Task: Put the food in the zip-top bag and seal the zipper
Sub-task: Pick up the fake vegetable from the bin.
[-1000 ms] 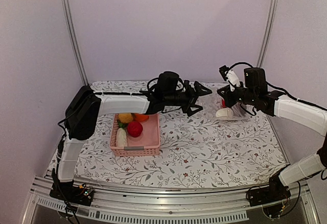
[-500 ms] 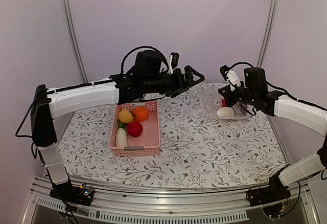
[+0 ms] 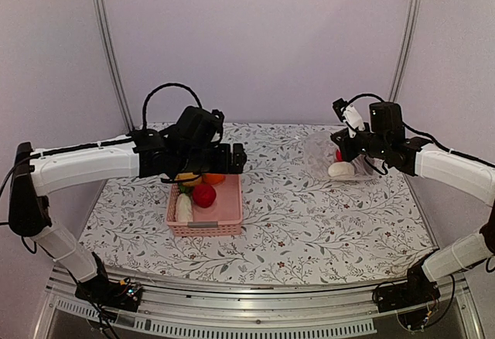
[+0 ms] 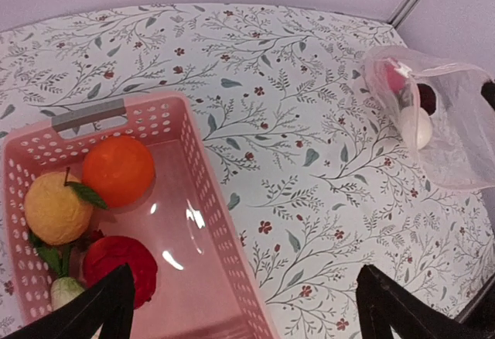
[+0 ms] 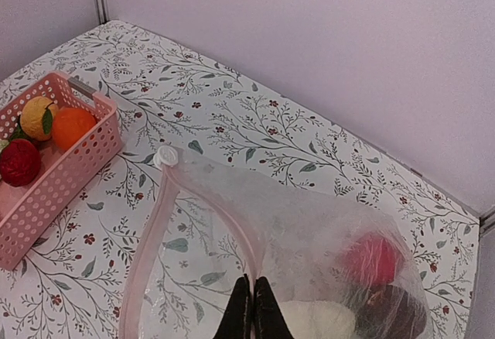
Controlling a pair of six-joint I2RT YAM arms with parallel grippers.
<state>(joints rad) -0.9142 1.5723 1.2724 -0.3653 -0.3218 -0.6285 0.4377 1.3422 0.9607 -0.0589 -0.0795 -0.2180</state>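
**Entry: bagging station, loading part done — hazards on hand**

**Left gripper** (image 3: 237, 158): fingers spread fully wide, holding nothing. It hangs over the far end of the pink basket (image 4: 216, 223), above the fruit.

**Right gripper** (image 5: 248, 308): jaws pressed tight together, pinching the film of the zip-top bag (image 5: 309, 238) at its mouth edge and holding that mouth lifted open toward the basket.

**Food, in basket:** orange fruit (image 4: 117, 170) and yellow fruit (image 4: 57, 208) side by side at the basket's far end; red fruit (image 4: 120, 268) just nearer; a white oblong piece (image 3: 183, 207) at the basket's 7 o'clock corner.

**Food, in bag:** a red piece (image 5: 373, 260), a dark maroon piece (image 5: 394, 300) and a white piece (image 5: 317, 320), bunched at the closed end. In the top view the bag sits at the table's 2 o'clock, well apart from the basket.

**Zipper** (image 5: 151, 246): pale pink strip looping round the open mouth, unsealed.

**Risks, as judged:**
- Round, smooth fruits packed touching; wide fingers coming down may nudge a neighbour or roll the target out of the grasp.
- Basket wall close to the orange fruit; one finger could catch the rim.
- The bag hangs from one small pinch. A dropped fruit or a knock from the left arm may pull the film free and collapse the mouth.
- Pieces already bagged could roll out if the mouth sags.
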